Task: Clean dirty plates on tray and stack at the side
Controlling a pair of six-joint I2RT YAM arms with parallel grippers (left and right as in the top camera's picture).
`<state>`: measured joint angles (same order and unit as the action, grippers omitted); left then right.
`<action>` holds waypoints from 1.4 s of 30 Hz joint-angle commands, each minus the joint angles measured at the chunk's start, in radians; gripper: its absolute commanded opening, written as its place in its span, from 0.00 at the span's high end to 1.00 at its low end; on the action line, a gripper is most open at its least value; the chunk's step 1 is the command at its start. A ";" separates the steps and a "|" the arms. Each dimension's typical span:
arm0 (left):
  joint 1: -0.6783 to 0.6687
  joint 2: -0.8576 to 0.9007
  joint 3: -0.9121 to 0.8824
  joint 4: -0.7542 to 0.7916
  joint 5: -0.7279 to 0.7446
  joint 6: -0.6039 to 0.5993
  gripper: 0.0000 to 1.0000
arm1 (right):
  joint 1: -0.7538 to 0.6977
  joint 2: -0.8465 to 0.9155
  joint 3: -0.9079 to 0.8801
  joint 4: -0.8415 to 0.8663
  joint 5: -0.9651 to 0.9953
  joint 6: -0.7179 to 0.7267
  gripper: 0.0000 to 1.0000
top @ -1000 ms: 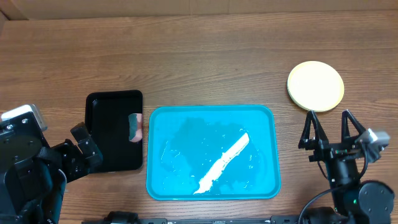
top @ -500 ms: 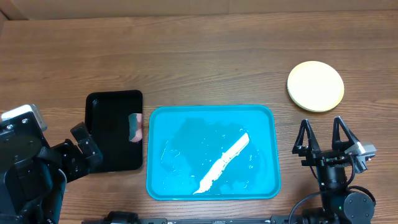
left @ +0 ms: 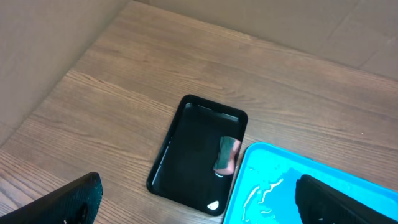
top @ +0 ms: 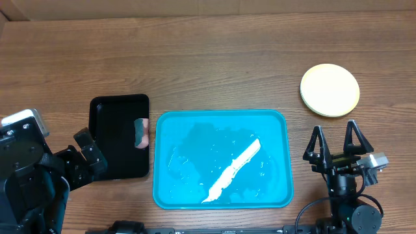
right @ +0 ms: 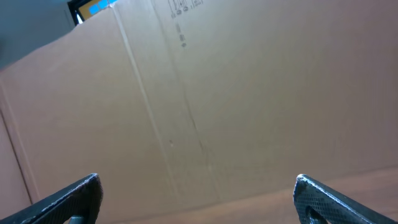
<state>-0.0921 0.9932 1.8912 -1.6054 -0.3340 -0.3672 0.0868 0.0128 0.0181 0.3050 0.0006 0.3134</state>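
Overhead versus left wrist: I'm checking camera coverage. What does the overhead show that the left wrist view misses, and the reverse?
Only overhead: the pale yellow plate on the table at far right, and the open right gripper nearby. Only left wrist: the cardboard wall's face beside the table. Both: the black tray, a small pink-green item in it, and the turquoise tray, shown only partly by the wrist.

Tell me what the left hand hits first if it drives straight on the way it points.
Most likely the black tray: the wrist view shows it straight ahead between the open fingers, the blue tray off to the right. Depth is unclear, so bare table could come first.
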 commanded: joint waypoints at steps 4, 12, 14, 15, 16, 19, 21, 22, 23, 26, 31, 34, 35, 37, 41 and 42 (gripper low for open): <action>0.000 -0.003 0.000 0.001 -0.013 -0.014 0.01 | 0.003 -0.010 -0.010 -0.127 0.014 -0.001 0.00; 0.000 -0.003 0.000 0.001 -0.013 -0.014 0.00 | 0.003 -0.010 -0.010 -0.299 0.005 0.005 0.01; 0.000 -0.003 0.000 0.001 -0.013 -0.014 0.01 | 0.003 -0.010 -0.010 -0.334 0.004 0.005 0.00; 0.000 -0.003 0.000 0.001 -0.013 -0.014 0.00 | 0.003 -0.010 -0.010 -0.349 -0.002 0.005 0.00; 0.000 -0.003 0.000 0.001 -0.013 -0.014 0.00 | 0.003 -0.010 -0.011 -0.369 -0.005 0.005 0.00; 0.000 -0.003 0.000 0.001 -0.013 -0.014 0.00 | 0.003 -0.010 -0.011 -0.389 -0.030 -0.039 0.00; 0.000 -0.003 0.000 0.001 -0.013 -0.014 0.00 | 0.003 -0.010 -0.011 -0.389 -0.040 -0.065 0.00; 0.000 -0.003 0.000 0.001 -0.013 -0.014 0.00 | 0.003 -0.010 -0.011 -0.389 -0.045 -0.076 0.00; 0.000 -0.003 0.000 0.001 -0.013 -0.014 0.00 | 0.003 -0.010 -0.011 -0.389 -0.047 -0.082 0.00; 0.000 -0.003 0.000 0.001 -0.013 -0.014 0.00 | 0.003 -0.010 -0.011 -0.389 -0.047 -0.082 0.00; 0.000 -0.003 0.000 0.001 -0.013 -0.014 0.01 | 0.003 -0.010 -0.011 -0.389 -0.048 -0.102 0.00; 0.000 -0.003 0.000 0.000 -0.013 -0.014 0.00 | 0.003 -0.010 -0.011 -0.389 -0.055 -0.159 0.00; 0.000 -0.003 0.000 0.001 -0.013 -0.014 0.00 | 0.003 -0.010 -0.011 -0.389 -0.054 -0.171 0.00; 0.000 -0.003 0.000 0.000 -0.013 -0.014 0.00 | 0.003 -0.010 -0.011 -0.389 -0.053 -0.193 0.00; 0.000 -0.003 0.000 0.001 -0.013 -0.014 0.00 | 0.003 -0.010 -0.011 -0.390 -0.047 -0.195 0.00; 0.000 -0.003 0.000 0.001 -0.013 -0.014 0.00 | 0.003 -0.010 -0.011 -0.390 -0.047 -0.196 0.01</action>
<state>-0.0921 0.9932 1.8912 -1.6054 -0.3340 -0.3672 0.0868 0.0128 0.0181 -0.0895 -0.0475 0.1440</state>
